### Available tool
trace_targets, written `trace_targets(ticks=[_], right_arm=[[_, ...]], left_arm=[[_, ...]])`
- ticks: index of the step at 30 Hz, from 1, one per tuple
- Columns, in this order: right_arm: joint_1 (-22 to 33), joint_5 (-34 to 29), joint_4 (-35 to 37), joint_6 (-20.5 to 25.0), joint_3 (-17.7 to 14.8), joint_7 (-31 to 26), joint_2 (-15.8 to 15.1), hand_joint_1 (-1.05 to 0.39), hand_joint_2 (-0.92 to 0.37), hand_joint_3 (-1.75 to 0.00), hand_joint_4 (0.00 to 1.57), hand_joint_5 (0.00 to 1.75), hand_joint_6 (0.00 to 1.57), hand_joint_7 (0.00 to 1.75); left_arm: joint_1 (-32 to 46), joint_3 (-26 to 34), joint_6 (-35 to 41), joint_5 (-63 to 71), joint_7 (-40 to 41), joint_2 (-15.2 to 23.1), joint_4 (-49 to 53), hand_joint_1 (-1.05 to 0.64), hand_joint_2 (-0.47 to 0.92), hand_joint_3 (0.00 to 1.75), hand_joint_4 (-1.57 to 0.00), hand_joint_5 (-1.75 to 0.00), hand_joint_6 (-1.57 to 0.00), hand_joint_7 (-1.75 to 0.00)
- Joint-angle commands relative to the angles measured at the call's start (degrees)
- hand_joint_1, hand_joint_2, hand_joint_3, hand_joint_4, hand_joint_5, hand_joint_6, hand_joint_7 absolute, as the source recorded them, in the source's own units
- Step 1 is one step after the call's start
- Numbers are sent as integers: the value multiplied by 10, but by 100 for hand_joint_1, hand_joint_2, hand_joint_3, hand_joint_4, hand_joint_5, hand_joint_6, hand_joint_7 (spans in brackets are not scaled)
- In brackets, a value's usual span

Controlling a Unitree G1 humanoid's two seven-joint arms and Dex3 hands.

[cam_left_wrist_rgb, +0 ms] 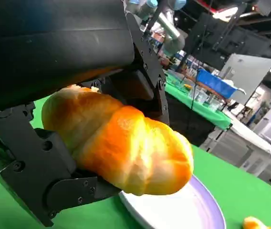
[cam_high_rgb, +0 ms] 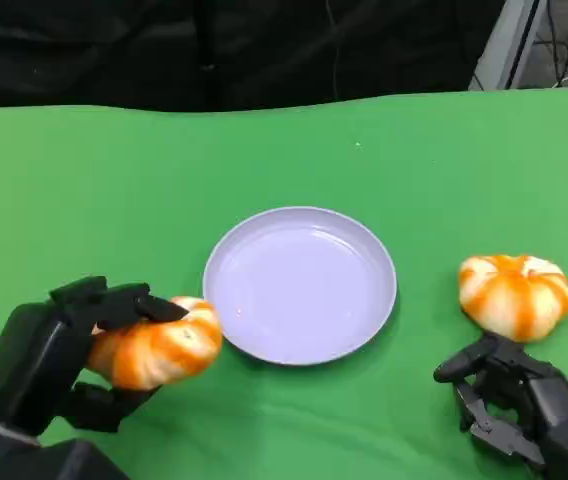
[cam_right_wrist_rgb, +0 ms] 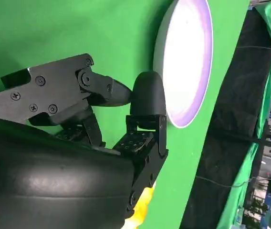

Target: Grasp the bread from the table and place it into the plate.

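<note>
In the head view, the left hand (cam_high_rgb: 69, 350) sits at about 8 o'clock from the plate (cam_high_rgb: 300, 284) and grips a bread roll (cam_high_rgb: 159, 348), with fingers closed over the top and under the bottom of the roll. The roll's long axis runs roughly 9 to 3 o'clock, and its free end points toward the plate rim and lies just beside it; whether it overlaps the rim is not clear from this angle.

The left wrist view shows detail the head view lacks: the bread roll (cam_left_wrist_rgb: 126, 143) is clamped between an upper finger and a lower finger (cam_left_wrist_rgb: 54, 186), its glazed orange end projects beyond the fingers, and it is held just to the left of the plate (cam_left_wrist_rgb: 192, 210), off the green table (cam_left_wrist_rgb: 231, 181).

The right hand (cam_high_rgb: 524, 400) rests at about 4 o'clock from the plate, fingers curled with their tips meeting, holding nothing. A second bread roll (cam_high_rgb: 515, 293) lies on the table at 3 o'clock from the plate, just beyond the right hand and apart from it. The right wrist view shows the right hand's fingers (cam_right_wrist_rgb: 145, 100) closed tip to tip over the green cloth with the plate (cam_right_wrist_rgb: 185, 62) beyond them, and a yellow edge of the second roll (cam_right_wrist_rgb: 142, 205) beside the hand.

Beyond the plate, the table (cam_high_rgb: 114, 180) ends against a black backdrop (cam_high_rgb: 214, 50) at 12 o'clock.
</note>
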Motion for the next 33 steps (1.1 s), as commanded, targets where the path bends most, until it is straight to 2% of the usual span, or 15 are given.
trace_targets(ticks=[1, 13, 23, 33], right_arm=[[-4, -7, 9, -1, 0, -6, -2, -14, -82, -68, 69, 175, 76, 121], [-7, -19, 14, -2, 1, -17, 0, -15, -82, -68, 71, 175, 75, 124], [-11, -18, 24, -6, 1, -18, 2, -15, -81, -69, 69, 174, 75, 123], [-11, -20, 25, -6, 0, -21, 3, -15, -83, -68, 69, 175, 75, 122]], left_arm=[[-10, 17, 13, -5, -14, 3, -38, -8, 32, 136, -106, -137, -112, -96], [-21, 25, 15, -12, -27, -6, -51, -8, 32, 137, -106, -137, -111, -98], [-93, -7, -19, 1, -21, -37, 48, -10, 40, 125, -104, -127, -108, -93], [-162, -43, -25, 24, -10, -78, 141, -9, 56, 105, -96, -136, -103, -98]])
